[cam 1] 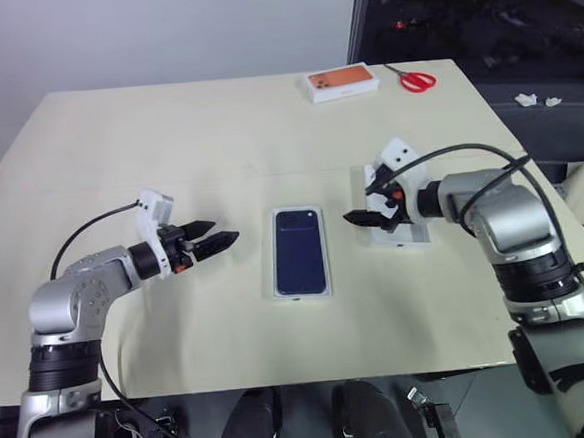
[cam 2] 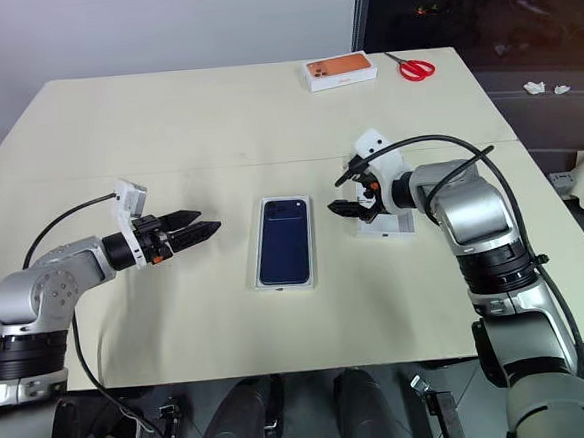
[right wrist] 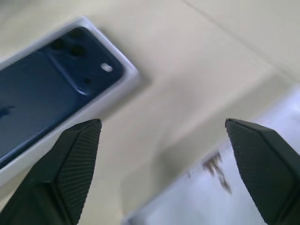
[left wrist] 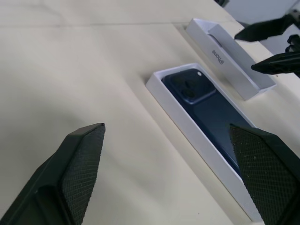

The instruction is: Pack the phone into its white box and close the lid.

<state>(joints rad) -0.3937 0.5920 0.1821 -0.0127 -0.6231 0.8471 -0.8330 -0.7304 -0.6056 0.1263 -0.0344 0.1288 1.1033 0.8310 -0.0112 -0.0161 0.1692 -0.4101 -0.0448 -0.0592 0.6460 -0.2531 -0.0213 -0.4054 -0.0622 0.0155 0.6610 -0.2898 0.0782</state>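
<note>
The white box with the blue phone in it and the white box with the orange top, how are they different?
The shallow white cardboard box lies open in the middle of the table, while the white box with the orange picture on top sits closed at the far edge. The open one shows the dark navy-blue phone lying inside it; the orange-topped one hides its contents. Both are white, rectangular and flat on the table.
</note>
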